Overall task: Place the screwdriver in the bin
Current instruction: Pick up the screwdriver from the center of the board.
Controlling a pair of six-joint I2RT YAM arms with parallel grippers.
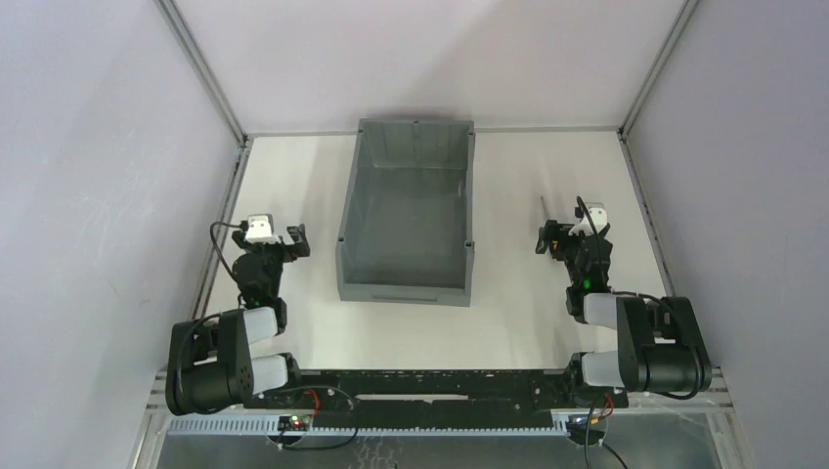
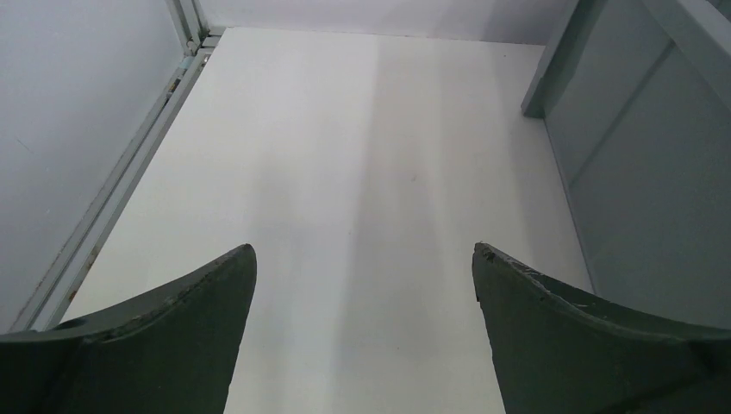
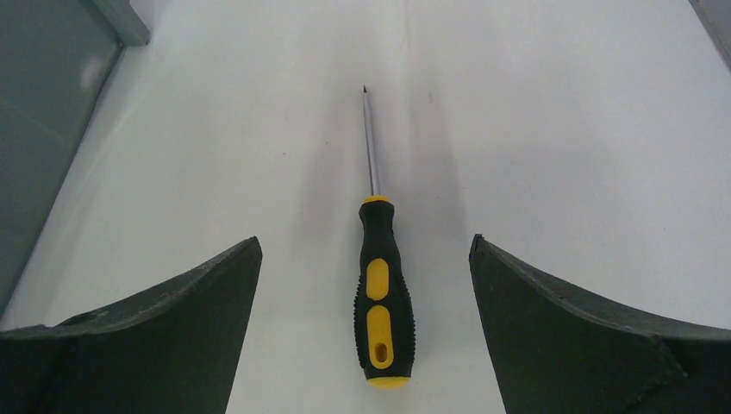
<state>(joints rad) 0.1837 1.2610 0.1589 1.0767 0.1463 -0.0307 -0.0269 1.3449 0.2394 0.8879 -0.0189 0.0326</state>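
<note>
Screwdriver [image 3: 383, 293]: black ribbed handle with 2 yellow-orange inlays, a yellow collar and a yellow butt; thin metal shaft pointing far.
Position: flat on the white table [image 1: 518, 293], right of the bin [image 1: 403, 289] and apart from it.
Right gripper [image 3: 364, 241]: spread wide, 1 finger on each side of the handle, neither touching it.
Left gripper [image 2: 364, 248]: spread wide over bare table, left of the bin.
Bin: grey, tall walls, lower near lip.

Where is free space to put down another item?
Free: the table between the left gripper and the bin, and in front of the bin's lip. Crowded: right of the bin, where the open right gripper straddles the screwdriver.
</note>
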